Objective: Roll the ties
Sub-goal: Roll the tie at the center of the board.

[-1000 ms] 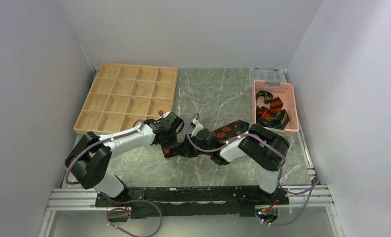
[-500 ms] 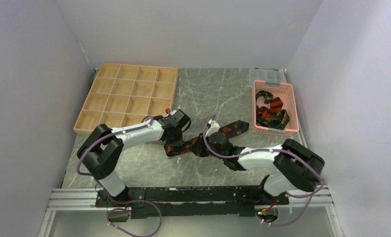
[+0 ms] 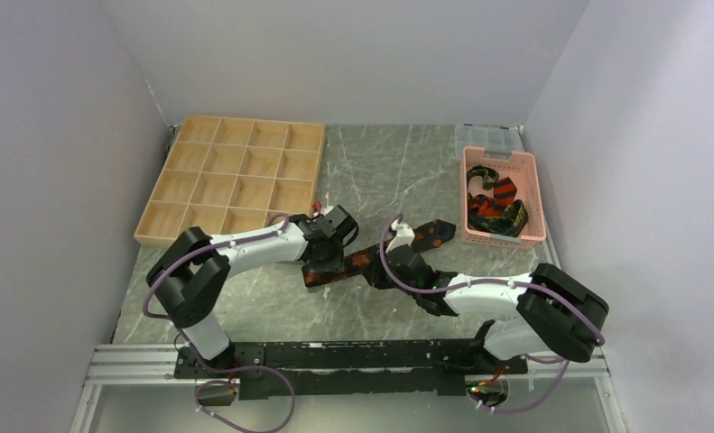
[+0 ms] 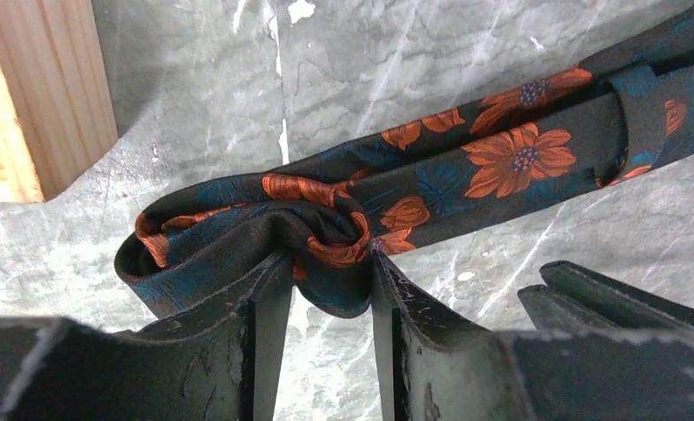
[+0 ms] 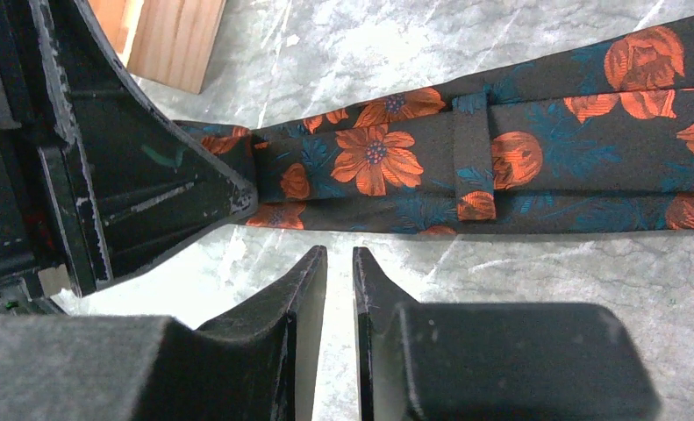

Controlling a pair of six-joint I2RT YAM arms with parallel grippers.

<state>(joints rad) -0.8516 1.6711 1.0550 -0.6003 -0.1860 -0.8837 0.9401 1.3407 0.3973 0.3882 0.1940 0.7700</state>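
- Your right gripper, jaws nearly together and empty, hovers on the near side of the tie. Nothing pins the flat strip, so it may skew.
- Your left gripper straddles the tie's coiled left end with jaws parted, so the loose coil could spring undone on the table.
- Beyond, the wooden tray corner sits close enough to snag. More ties lie in the pink basket, far right.

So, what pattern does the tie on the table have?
Black tie with orange flowers and teal leaves; right wrist view shows it best.
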